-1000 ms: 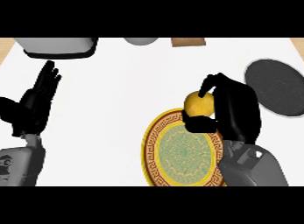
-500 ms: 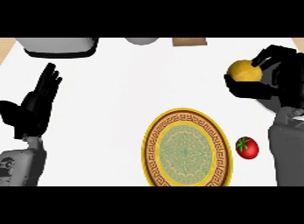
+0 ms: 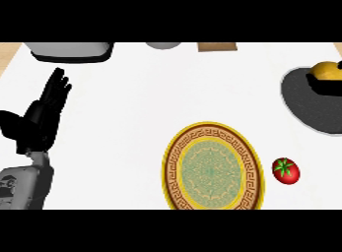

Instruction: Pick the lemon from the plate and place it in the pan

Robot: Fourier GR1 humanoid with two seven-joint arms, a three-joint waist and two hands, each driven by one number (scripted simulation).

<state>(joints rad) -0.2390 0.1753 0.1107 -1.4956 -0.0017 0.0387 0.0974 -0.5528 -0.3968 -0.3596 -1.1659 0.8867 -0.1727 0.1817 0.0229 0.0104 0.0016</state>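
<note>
Lemon point(image 3: 328, 70) over pan point(image 3: 320, 106), not yet set down.
Right hand point(image 3: 338, 82) at the view's right edge, fingers curled round the lemon from the far side, holding it above the pan's upper rim, presumably to lower it in. Plate point(image 3: 172, 162) bare; tomato point(image 3: 286, 170) beside it. Left hand point(image 3: 39, 120) rests at left, fingers straight, upward.

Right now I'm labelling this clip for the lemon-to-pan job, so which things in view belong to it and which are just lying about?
Part of the job:
lemon, held over the pan
pan
plate, now bare
right robot hand

Lying about:
tomato beside the plate
grey appliance at the far edge
left robot hand, resting open
</note>
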